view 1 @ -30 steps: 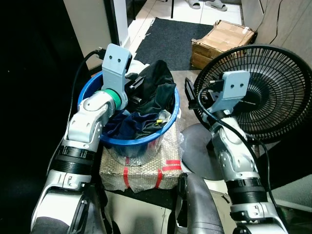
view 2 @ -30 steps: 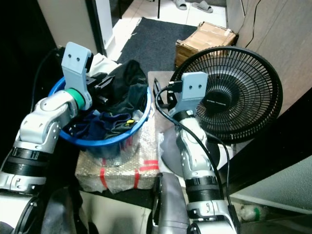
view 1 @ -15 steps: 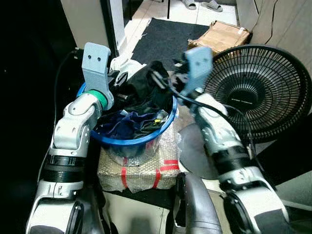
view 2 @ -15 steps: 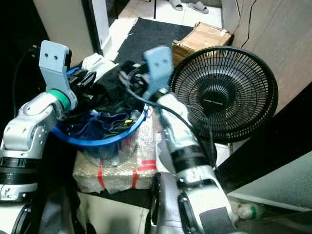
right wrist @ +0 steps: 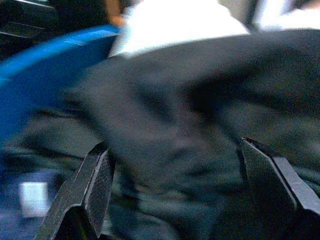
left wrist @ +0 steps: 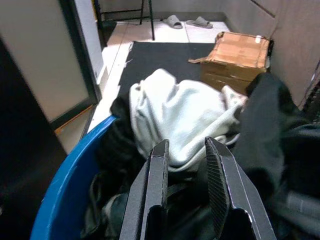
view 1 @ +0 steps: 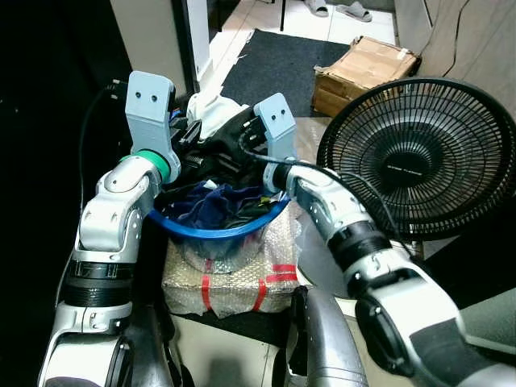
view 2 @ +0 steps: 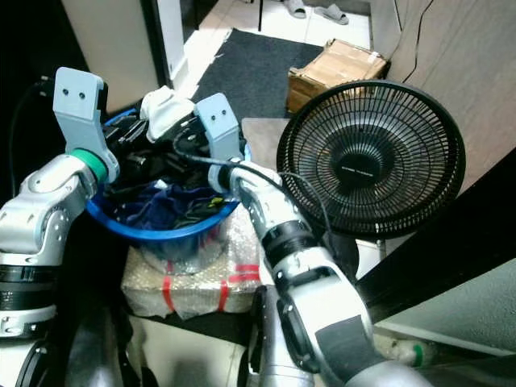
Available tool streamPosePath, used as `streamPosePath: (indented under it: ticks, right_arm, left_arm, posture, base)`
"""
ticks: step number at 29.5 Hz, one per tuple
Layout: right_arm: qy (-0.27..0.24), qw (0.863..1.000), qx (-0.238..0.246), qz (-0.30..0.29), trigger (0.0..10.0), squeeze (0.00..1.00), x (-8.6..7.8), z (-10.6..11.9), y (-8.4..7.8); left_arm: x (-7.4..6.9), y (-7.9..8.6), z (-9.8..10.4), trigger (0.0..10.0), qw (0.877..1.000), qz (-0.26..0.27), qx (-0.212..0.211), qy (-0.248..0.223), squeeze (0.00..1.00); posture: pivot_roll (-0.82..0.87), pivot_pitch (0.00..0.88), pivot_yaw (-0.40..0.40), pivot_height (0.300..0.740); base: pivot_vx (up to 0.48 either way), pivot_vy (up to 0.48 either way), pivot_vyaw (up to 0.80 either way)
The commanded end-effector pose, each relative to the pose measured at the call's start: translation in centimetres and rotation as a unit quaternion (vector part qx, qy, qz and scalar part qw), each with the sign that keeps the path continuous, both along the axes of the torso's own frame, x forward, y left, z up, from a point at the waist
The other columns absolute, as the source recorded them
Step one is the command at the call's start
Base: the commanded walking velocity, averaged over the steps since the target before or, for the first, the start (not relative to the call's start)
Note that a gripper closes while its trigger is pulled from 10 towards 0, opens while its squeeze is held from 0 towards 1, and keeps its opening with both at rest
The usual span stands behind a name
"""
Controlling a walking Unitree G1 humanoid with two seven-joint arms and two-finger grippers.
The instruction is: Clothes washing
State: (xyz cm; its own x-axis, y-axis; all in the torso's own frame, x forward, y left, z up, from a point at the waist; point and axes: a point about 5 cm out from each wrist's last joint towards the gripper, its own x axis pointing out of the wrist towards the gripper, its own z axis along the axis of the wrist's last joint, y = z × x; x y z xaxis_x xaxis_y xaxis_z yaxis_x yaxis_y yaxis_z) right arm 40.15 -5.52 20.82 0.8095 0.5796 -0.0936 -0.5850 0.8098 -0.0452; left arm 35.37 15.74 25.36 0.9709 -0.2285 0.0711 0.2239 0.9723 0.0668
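Both grippers reach into the blue basin (view 1: 211,231) of clothes (left wrist: 185,112) — left gripper (left wrist: 186,165) slightly parted, right gripper (right wrist: 175,165) spread wide.

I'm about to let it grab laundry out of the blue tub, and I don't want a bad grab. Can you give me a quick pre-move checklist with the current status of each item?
1. Right hand open over the black garment: ok, its fingers are spread wide with the dark cloth between them.
2. Left hand open: ok, there is a narrow gap between its fingers, aimed at the white garment.
3. Both hands over the blue tub: ok.
4. Tub seated steadily on the bubble-wrapped box: ok.
5. Fan clear of the right arm: ok, it stands apart beside the arm.
6. Cloth actually gripped by either hand: not ok, neither has closed yet.
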Motion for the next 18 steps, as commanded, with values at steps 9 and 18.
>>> streamPosePath:
  ticks: [9,18]
  right_arm:
    - [0.057,0.996,-0.031,-0.064,10.0,0.0,0.5,-1.9,-1.7]
    - [0.051,0.994,-0.023,-0.092,0.0,0.0,0.9,-1.3,-1.8]
  left_arm:
    - [-0.5,0.5,-0.5,10.0,1.0,0.01,0.002,0.015,0.0]
    - [-0.5,0.7,-0.6,10.0,1.0,0.016,0.002,0.021,0.0]
  posture:
    - [0.07,0.195,-0.041,0.501]
    - [0.09,0.214,-0.044,0.501]
  base:
    - [0.0,0.0,0.0]
    - [0.0,0.0,0.0]
